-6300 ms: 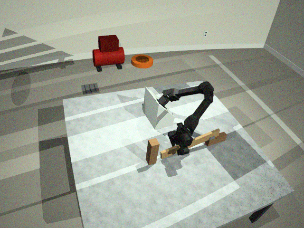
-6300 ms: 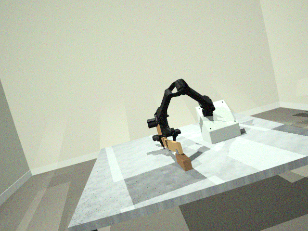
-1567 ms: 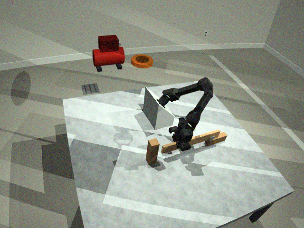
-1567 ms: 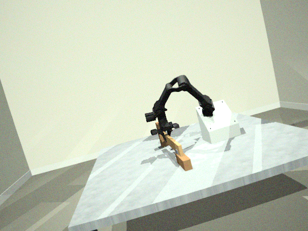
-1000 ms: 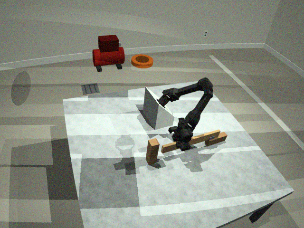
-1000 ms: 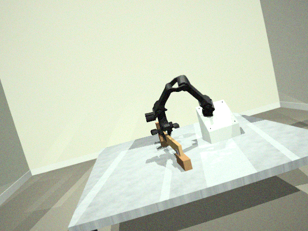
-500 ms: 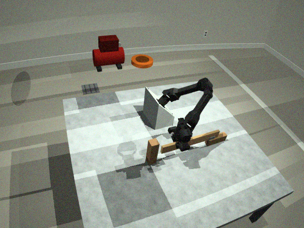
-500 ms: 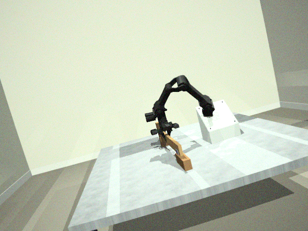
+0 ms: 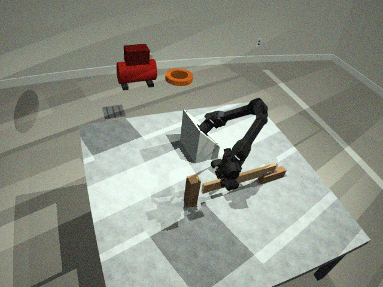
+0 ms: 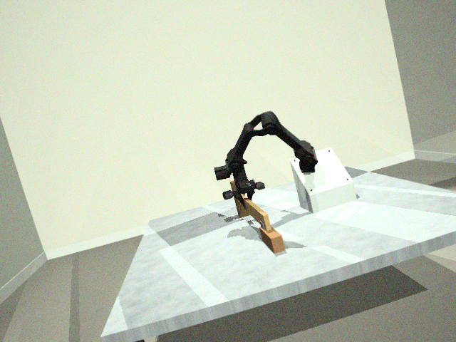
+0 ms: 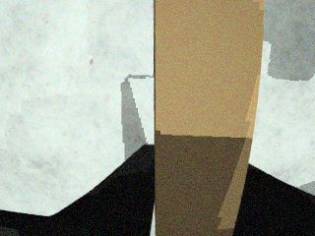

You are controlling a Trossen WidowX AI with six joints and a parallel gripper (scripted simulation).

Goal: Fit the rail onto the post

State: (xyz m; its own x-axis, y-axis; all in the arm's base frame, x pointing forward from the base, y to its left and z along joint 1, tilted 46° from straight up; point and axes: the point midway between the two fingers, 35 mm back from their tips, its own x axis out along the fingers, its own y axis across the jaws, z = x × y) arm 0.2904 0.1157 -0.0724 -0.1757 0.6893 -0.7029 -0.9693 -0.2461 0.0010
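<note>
The long wooden rail [image 9: 253,174] [image 10: 257,212] [image 11: 207,69] is held on edge. My gripper [image 9: 230,184] [image 10: 247,201] [image 11: 177,154] is shut on it, nearer its post end. That end is off the table, with a small gap to the short wooden post [image 9: 192,192] [image 10: 232,182], which stands upright. The far end is at the bracket on the low footboard block [image 9: 273,176] [image 10: 273,241]; how deep it sits cannot be told. The rail looks roughly level. The pegs and the holes in the rail end cannot be made out.
The arm's white wedge-shaped base mount [image 9: 196,144] [image 10: 331,191] stands on the table [image 9: 278,222] [image 10: 184,279] behind the rail. A red tank-shaped machine [image 9: 137,70] and an orange ring [image 9: 179,82] are on the floor beyond.
</note>
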